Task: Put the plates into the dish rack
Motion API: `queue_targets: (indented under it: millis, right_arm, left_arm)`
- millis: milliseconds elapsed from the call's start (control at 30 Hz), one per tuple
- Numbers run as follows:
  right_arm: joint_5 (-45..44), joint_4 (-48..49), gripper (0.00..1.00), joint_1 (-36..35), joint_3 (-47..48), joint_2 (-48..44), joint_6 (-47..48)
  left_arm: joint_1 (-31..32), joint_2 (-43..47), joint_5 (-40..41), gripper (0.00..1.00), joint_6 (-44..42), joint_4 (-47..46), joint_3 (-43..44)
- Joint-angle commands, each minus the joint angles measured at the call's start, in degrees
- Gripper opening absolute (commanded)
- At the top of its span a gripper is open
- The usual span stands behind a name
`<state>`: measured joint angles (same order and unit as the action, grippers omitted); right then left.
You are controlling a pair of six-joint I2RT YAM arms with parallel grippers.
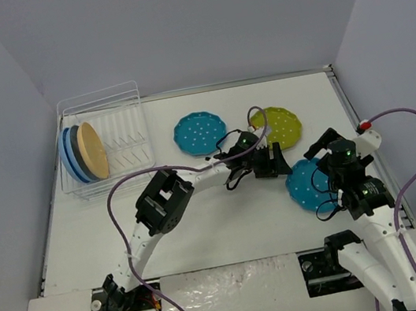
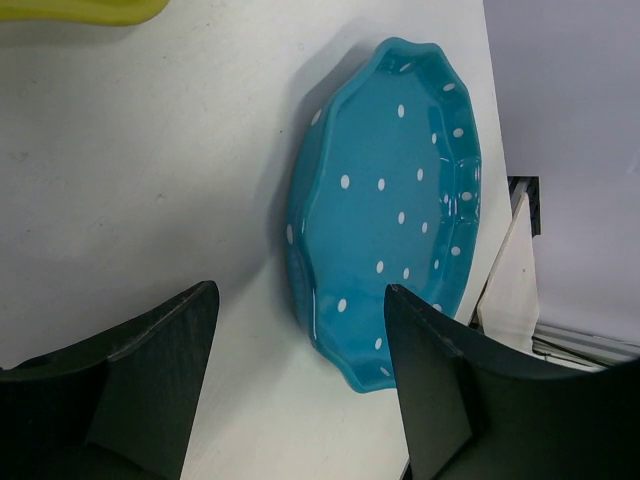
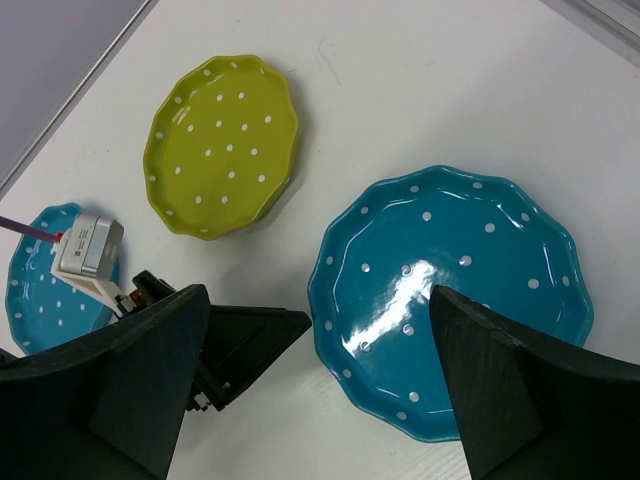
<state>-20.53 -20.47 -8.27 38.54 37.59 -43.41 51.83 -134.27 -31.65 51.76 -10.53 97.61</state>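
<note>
The white wire dish rack (image 1: 121, 134) stands at the back left. It holds two light blue plates (image 1: 72, 156) and the orange-yellow plate (image 1: 93, 149) upright at its left end. One teal dotted plate (image 1: 200, 134) and the lime green dotted plate (image 1: 279, 126) lie flat mid-table. The other teal dotted plate (image 1: 306, 185) lies to the right. My left gripper (image 1: 273, 162) is open and low, just left of that plate (image 2: 390, 200). My right gripper (image 1: 329, 183) is open above the same plate (image 3: 455, 300), empty.
Grey walls enclose the table on three sides, and the table's right edge (image 1: 359, 130) is close to the right teal plate. Purple cables (image 1: 123, 218) loop over both arms. The rack's slots to the right of the orange-yellow plate hold nothing.
</note>
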Motion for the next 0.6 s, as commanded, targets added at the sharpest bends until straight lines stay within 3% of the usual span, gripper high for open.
queue_targets:
  millis: [0,567]
  right_arm:
    - [-0.58,1.58,0.88,0.27,2.92,0.51,0.52]
    - [0.15,1.57,0.88,0.27,1.98,-1.12,0.52]
  left_arm:
    - [1.64,0.86,-1.74,0.63,-0.83,-1.78,3.26]
    - [3.37,-3.96,-1.23,0.58,-2.96,3.1,4.43]
